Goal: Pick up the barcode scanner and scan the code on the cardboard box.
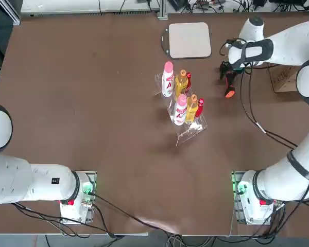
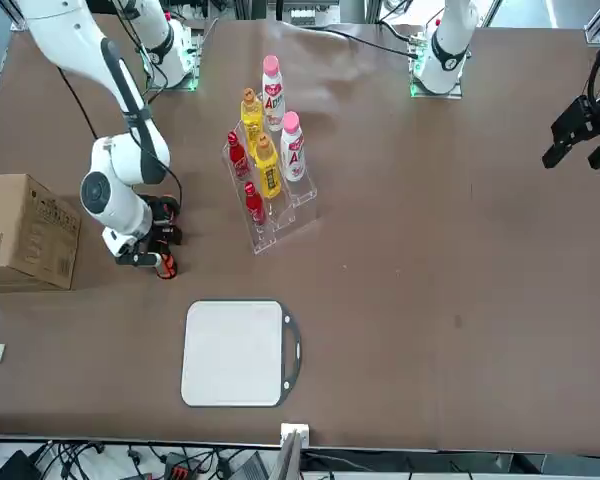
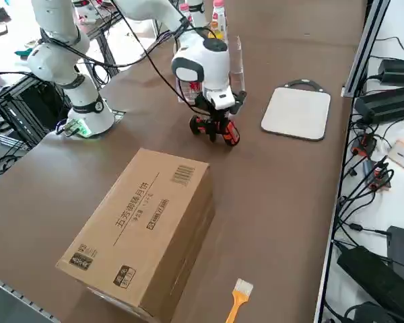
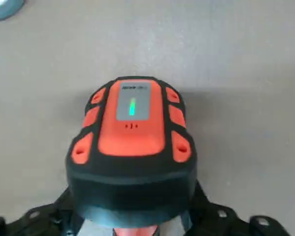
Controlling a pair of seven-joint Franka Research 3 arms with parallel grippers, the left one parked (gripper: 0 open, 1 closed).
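The barcode scanner [image 1: 229,86], black with a bright orange end, sits low over the brown table at the far right. My right gripper [image 1: 227,72] is directly on top of it, around its body. The wrist view is filled by the scanner's orange-and-black head [image 4: 132,147], with a green light lit on it. From the side, the scanner [image 3: 219,129] looks to be on or just above the tabletop under the gripper [image 3: 219,108]. The cardboard box [image 3: 145,229] lies nearer the table's right edge, a barcode printed on its top. The box [image 2: 20,232] stands apart from the scanner [image 2: 160,262].
A clear rack of pink-capped, yellow and red bottles [image 1: 183,100] stands mid-table, left of the scanner. A flat grey-white pad [image 1: 189,39] lies at the far edge. A small orange-handled brush [image 3: 237,299] rests near the box by the table's edge.
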